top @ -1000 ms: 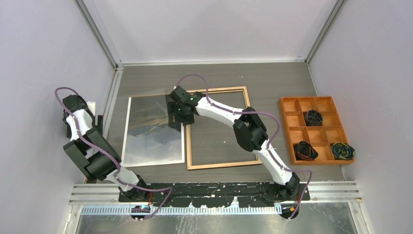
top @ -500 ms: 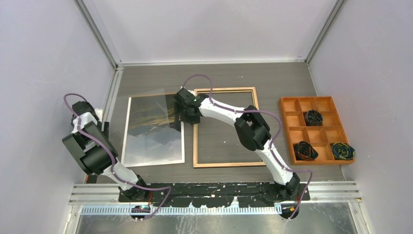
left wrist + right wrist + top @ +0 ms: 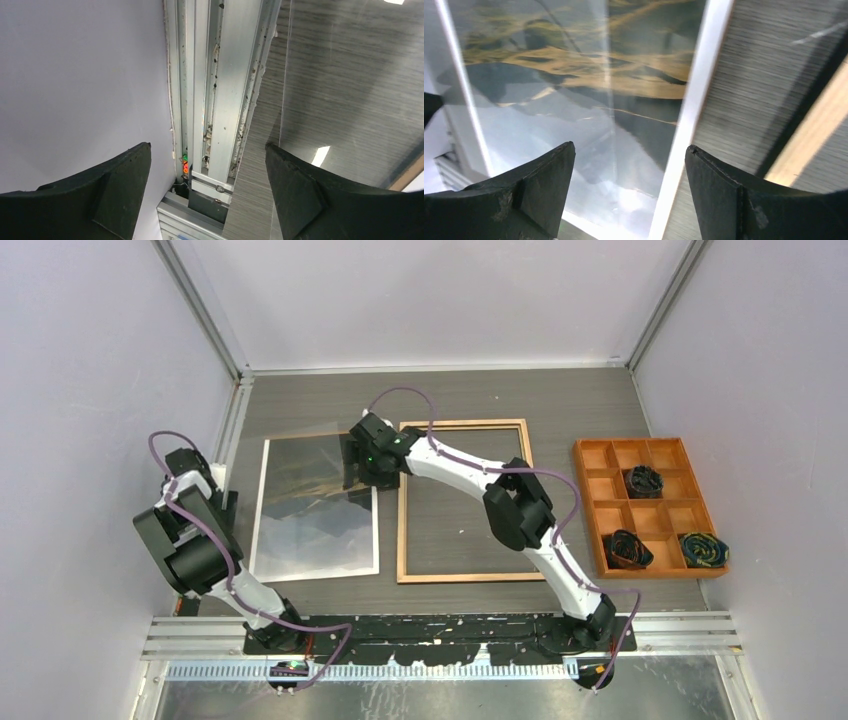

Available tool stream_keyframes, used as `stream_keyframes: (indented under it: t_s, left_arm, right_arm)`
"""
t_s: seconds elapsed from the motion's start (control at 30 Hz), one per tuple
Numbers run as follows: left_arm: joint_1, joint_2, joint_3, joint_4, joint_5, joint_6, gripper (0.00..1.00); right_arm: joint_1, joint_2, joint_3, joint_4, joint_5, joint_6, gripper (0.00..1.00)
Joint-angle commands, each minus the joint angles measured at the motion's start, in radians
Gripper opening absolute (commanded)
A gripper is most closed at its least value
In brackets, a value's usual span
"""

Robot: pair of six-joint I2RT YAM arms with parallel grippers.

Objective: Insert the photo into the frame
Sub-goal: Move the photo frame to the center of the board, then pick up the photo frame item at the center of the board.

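Shifted slightly rightward and squared up over the past second, the large thin rectangular frame point(image 3: 464, 577) lies light-wood back up on the dark grey bench point(image 3: 560, 400), its opening empty. My right fingers point(image 3: 724, 195), spread wide and holding nothing, have left the frame's left rail. They now hover over the top right corner of the large thin glossy photo point(image 3: 315, 525) of dark mountains under a gold-brown sky. It lies face up just left of the frame, a narrow strip of bench between them. My left fingers point(image 3: 115, 190), also wide apart and empty, have come down by the aluminium rail point(image 3: 215, 100) at the bench's left edge. As I judge it, the frame is positioned. Lifting the photo and laying it inside remains entirely undone.
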Motion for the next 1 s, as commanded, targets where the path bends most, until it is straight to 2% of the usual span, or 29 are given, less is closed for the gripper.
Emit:
stream_keyframes:
  t_s: [0.0,0.27,0.97]
  left_arm:
    - [-0.009,0.018,-0.021,0.056,-0.015,0.015,0.86]
    - [-0.060,0.026,-0.064,0.077,-0.018,0.015,0.85]
    - [-0.084,0.006,-0.118,0.046,0.060,0.049,0.77]
  right_arm:
    - [0.014,0.016,0.105,0.051,-0.046,0.030,0.86]
    - [0.012,0.143,0.219,0.043,-0.088,0.057,0.87]
    - [0.017,0.208,0.177,0.238,-0.210,0.220,0.85]
